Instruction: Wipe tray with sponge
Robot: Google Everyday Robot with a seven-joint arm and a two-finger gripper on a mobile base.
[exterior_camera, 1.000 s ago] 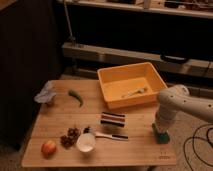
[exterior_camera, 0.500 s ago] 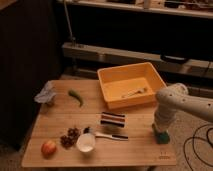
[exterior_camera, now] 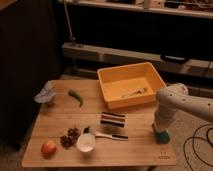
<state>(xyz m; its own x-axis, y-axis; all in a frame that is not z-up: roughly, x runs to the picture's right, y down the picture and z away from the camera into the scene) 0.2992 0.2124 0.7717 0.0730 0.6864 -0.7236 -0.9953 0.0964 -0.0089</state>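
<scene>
At lower right of the frame, the dark green sponge (exterior_camera: 161,136) lies on the wooden table (exterior_camera: 55,115) under the gripper (exterior_camera: 160,129) (finger spread cannot be told). Well apart, upper centre, sits the yellow-orange tray (exterior_camera: 116,75); the striped block (exterior_camera: 113,119) lies at mid-table.

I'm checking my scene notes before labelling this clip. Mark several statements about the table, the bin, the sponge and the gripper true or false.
1. The small dark green sponge lies inside the large yellow-orange plastic tray. False: it sits on the wooden table, near its right edge.
2. The gripper is right above the sponge. True.
3. A utensil lies in the tray. True.
4. The black, white and pink striped block is in the tray. False: it is on the table, in front of the tray.
5. A red apple sits near the table's front left corner. True.
</scene>
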